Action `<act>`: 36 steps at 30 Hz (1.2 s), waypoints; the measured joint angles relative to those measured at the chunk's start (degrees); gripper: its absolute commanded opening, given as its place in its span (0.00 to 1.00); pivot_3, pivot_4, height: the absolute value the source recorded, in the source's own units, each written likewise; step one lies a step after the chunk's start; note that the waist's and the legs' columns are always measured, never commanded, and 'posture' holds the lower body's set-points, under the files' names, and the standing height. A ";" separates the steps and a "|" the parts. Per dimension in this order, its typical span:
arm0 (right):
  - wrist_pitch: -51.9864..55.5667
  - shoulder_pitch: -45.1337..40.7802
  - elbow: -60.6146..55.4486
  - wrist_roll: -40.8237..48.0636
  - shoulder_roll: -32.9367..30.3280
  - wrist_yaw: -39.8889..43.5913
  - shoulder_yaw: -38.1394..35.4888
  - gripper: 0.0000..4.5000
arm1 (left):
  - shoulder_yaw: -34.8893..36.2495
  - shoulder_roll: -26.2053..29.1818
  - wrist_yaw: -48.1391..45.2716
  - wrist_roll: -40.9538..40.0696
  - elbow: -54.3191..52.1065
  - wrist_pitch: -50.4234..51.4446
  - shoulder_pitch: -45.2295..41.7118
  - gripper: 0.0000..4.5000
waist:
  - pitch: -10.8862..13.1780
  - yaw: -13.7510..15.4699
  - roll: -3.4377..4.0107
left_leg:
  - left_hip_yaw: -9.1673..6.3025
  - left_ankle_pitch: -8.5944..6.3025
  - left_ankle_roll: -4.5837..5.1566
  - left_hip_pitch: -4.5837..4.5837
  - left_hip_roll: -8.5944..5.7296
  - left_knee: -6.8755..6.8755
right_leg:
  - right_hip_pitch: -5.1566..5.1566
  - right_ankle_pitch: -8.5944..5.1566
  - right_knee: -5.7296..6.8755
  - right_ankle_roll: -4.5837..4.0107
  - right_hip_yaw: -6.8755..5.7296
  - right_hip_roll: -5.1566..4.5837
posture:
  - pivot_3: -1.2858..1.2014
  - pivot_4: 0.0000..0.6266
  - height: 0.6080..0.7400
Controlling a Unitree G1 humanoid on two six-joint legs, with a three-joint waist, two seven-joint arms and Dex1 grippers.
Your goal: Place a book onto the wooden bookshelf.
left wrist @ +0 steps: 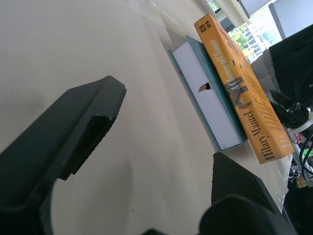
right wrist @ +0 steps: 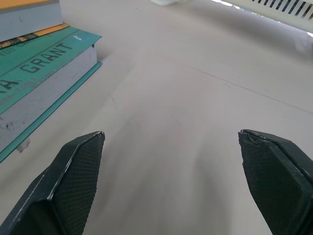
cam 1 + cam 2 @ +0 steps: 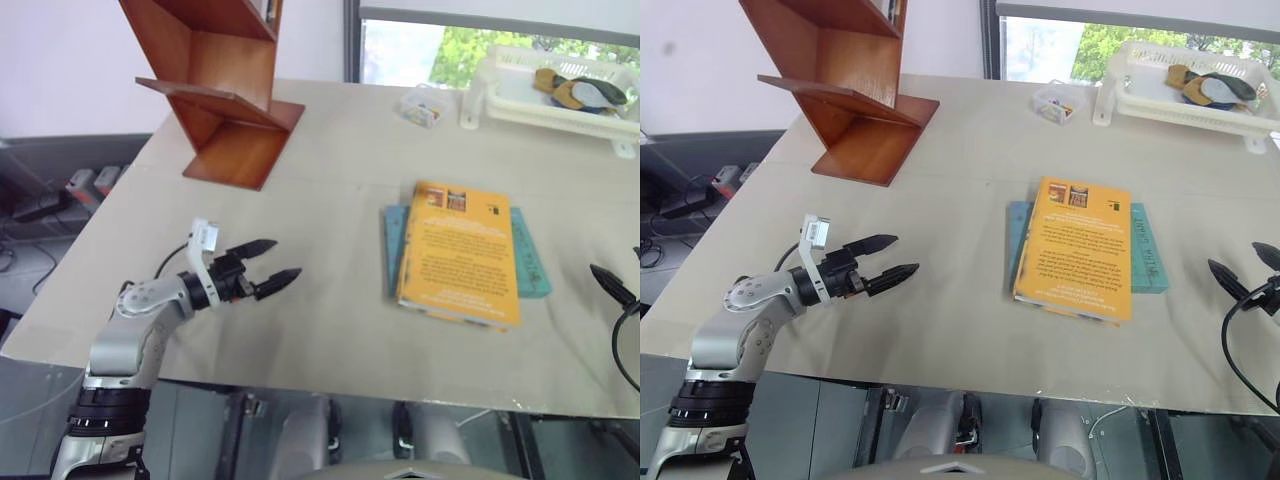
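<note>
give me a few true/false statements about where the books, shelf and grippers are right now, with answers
1. The orange-yellow book lies on top of the teal-green book. True.
2. The left gripper is shut on the orange-yellow book. False: its fingers stand open over bare table, apart from the books.
3. The wooden bookshelf stands at the far left part of the table. True.
4. The white basket sits on the wooden bookshelf. False: it rests on the table at the far right.
5. The right gripper is open, beside the teal-green book. True.
</note>
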 measured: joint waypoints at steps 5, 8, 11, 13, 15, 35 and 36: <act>-0.44 -4.41 9.47 -2.00 -4.45 1.99 0.61 1.00 | -0.69 -3.51 2.56 0.01 -2.60 -0.87 -0.26 0.99 | 0.06 0.03 0.11 | 0.10 0.00 0.01 0.01 -0.08 0.02 | 0.01 0.05 0.00 -0.06 0.08 -0.08 | 0.52 0.24 0.79; -0.92 -6.74 12.55 -2.68 -6.72 2.75 0.61 1.00 | -1.72 -3.98 3.36 0.02 -3.71 -0.90 -0.53 0.99 | 0.06 -0.14 0.08 | 0.08 0.01 0.02 0.04 -0.02 0.01 | 0.01 0.11 0.00 -0.18 0.08 0.00 | 0.52 0.24 0.79; -1.38 -7.36 14.51 -3.15 -6.86 3.18 0.92 1.00 | -1.71 -3.49 3.26 -0.02 -4.39 -0.90 -0.55 0.99 | 0.06 -0.41 0.09 | 0.08 0.02 0.01 0.07 0.04 -0.07 | 0.00 0.12 0.00 -0.18 0.07 0.09 | 0.52 0.24 0.79; -1.68 -7.47 15.27 -3.61 -6.85 3.50 1.06 1.00 | -1.71 -3.09 3.22 -0.02 -4.40 -0.90 -0.57 0.99 | 0.06 -0.41 0.11 | 0.12 0.03 0.00 0.07 0.02 -0.07 | 0.00 0.12 0.00 -0.14 0.08 0.10 | 0.52 0.24 0.79; -2.23 -7.88 15.52 -3.76 -6.85 3.62 1.07 1.00 | -1.71 -2.93 3.11 -0.02 -4.57 -0.90 -0.47 0.99 | 0.06 -0.42 0.10 | 0.17 0.03 0.01 0.07 -0.01 -0.05 | 0.00 0.02 0.00 0.02 0.10 0.14 | 0.52 0.24 0.79; -2.92 -11.97 4.26 -4.04 4.08 1.34 5.75 1.00 | 3.17 5.85 -11.29 -10.37 -7.90 -0.41 0.11 0.99 | 0.07 -0.49 0.12 | 0.14 0.04 -0.03 0.08 0.01 -0.02 | 0.00 0.02 0.07 0.00 0.09 0.10 | 0.52 0.24 0.79; -2.82 -12.38 3.31 -4.08 4.61 1.30 6.34 1.00 | 3.17 7.15 -12.20 -10.32 -7.90 -0.41 -0.13 0.99 | 0.08 -0.48 0.10 | 0.13 0.05 -0.05 0.08 0.02 -0.02 | 0.00 0.02 0.06 0.00 0.07 0.13 | 0.52 0.24 0.79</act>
